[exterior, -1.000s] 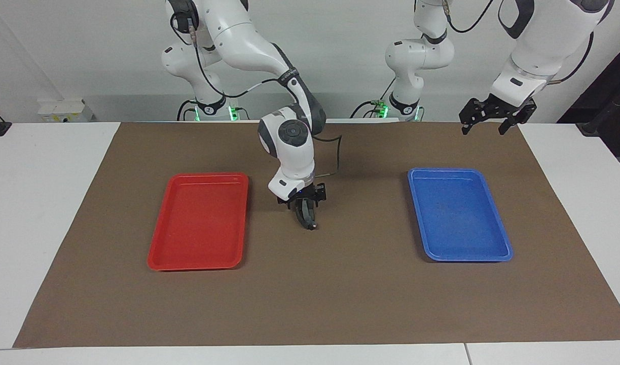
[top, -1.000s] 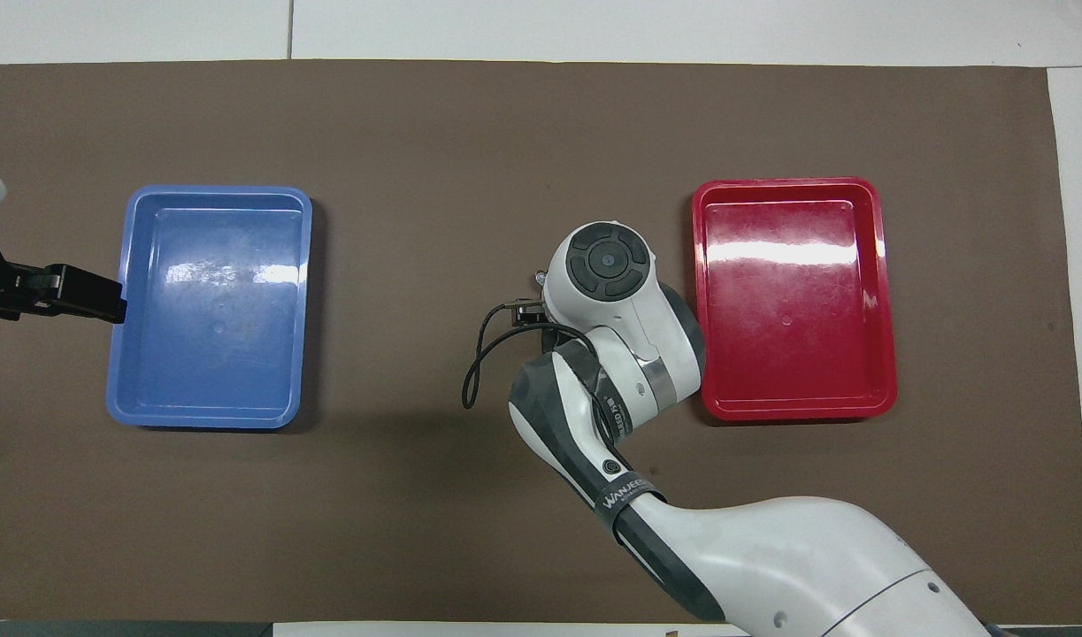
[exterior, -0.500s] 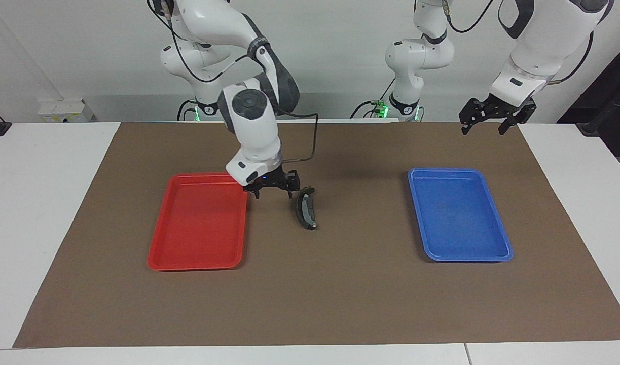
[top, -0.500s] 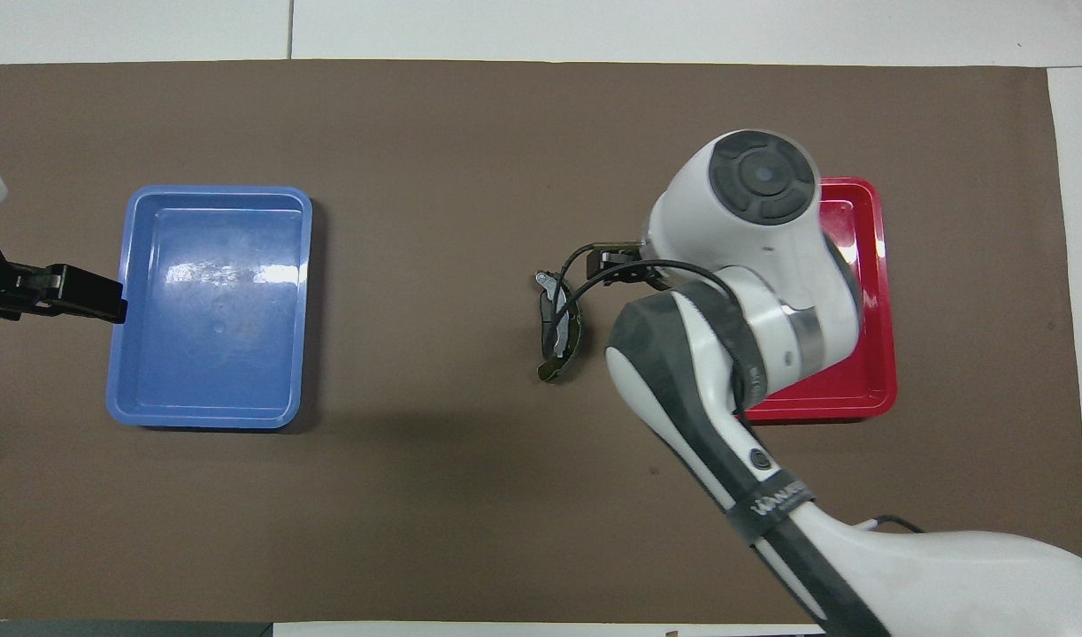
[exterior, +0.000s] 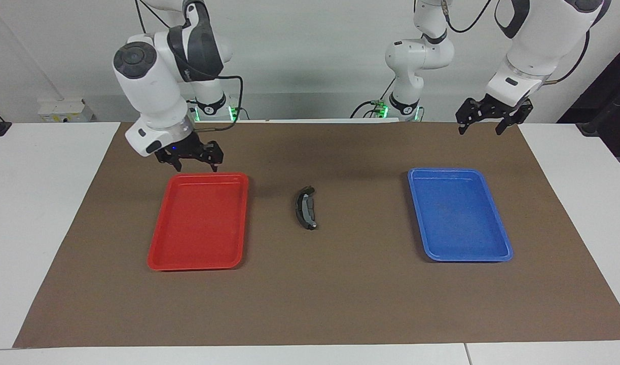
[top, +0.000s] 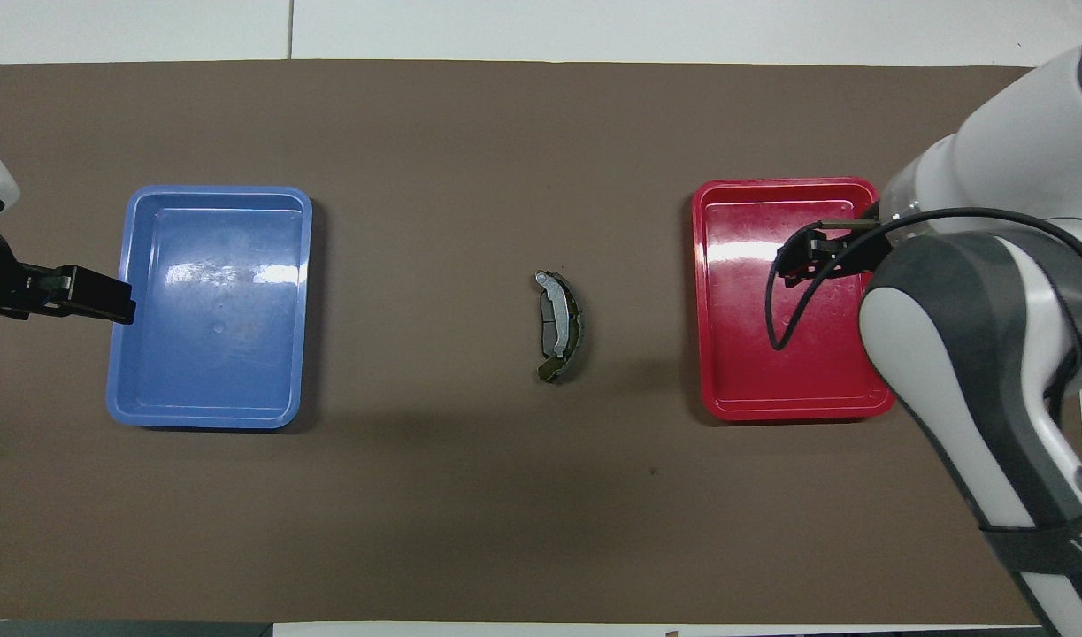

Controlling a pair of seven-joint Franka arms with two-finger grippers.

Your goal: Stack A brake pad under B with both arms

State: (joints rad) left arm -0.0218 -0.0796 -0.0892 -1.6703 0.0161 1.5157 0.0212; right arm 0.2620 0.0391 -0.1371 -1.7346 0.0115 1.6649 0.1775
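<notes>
Right fingers (exterior: pixel 192 161): spread apart, holding nothing.
Right gripper (exterior: pixel 189 157): raised over the red tray.
Left fingers (exterior: pixel 463 126): spread apart, empty.
Left gripper (exterior: pixel 482 124): waits in the air, over the mat (exterior: pixel 340 304) by the blue tray (exterior: pixel 467 253).
B (exterior: pixel 305 208): lies on pad A (top: pixel 573 329) on the table, between the red tray and the blue tray; A's edge shows beneath it.

Both end effectors (exterior: pixel 192 160) (exterior: pixel 482 121) aloft (splayed) — empty

Robot lab: two white arms (exterior: pixel 157 96), brown mat (exterior: pixel 340 294) on white table (exterior: pixel 36 203).
</notes>
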